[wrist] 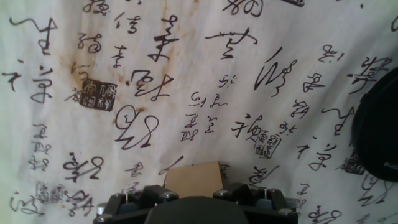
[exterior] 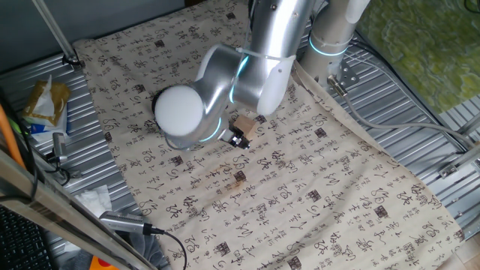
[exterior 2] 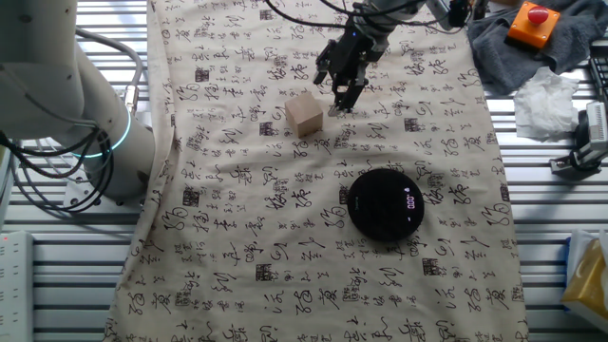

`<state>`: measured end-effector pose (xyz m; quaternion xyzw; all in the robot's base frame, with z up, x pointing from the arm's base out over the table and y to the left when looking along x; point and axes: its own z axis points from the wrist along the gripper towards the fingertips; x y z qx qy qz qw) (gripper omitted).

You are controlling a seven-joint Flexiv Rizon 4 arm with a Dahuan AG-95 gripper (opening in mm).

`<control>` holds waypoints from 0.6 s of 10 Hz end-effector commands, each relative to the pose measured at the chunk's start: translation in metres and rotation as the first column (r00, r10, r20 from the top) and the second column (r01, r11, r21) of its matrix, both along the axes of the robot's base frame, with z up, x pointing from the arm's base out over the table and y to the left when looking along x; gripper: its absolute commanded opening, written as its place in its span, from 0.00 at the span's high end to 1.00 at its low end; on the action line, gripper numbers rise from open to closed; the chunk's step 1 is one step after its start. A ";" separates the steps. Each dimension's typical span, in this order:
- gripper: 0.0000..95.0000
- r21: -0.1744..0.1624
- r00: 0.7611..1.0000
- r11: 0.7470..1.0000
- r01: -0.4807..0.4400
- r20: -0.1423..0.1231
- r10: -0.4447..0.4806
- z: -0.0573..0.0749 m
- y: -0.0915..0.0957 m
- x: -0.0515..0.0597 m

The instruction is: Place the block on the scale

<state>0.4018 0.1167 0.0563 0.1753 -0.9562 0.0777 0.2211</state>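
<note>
The block [exterior 2: 305,115], a small tan wooden cube, stands on the printed cloth. In one fixed view it [exterior: 245,123] shows partly behind the arm's wrist. My gripper [exterior 2: 341,101] hangs just beside the block, on the side away from the arm's base, with its tips some way above the cloth. Its jaws stand apart and hold nothing. In the hand view the block [wrist: 193,175] sits at the bottom edge, between the two black finger mounts. The scale [exterior 2: 385,202], a glossy black disc with a lit display, lies on the cloth nearer the camera, apart from the block. It also shows at the right edge of the hand view [wrist: 380,130].
The cloth with black characters [exterior 2: 247,218] covers the table. The arm's base [exterior 2: 57,85] and cables stand at the left. A grey rag with an orange box and red button [exterior 2: 532,24], crumpled tissue [exterior 2: 549,103] and a black clip [exterior 2: 581,157] lie at the right.
</note>
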 end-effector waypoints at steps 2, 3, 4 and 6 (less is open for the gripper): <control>0.20 -0.027 0.999 0.999 -0.033 -0.013 0.033 -0.001 0.000 -0.002; 0.20 -0.030 0.999 0.999 -0.037 -0.016 0.037 -0.001 0.000 -0.003; 0.20 -0.048 0.999 0.998 -0.047 -0.021 0.046 -0.002 -0.001 -0.005; 0.20 -0.054 0.999 0.997 -0.051 -0.021 0.049 -0.003 -0.002 -0.009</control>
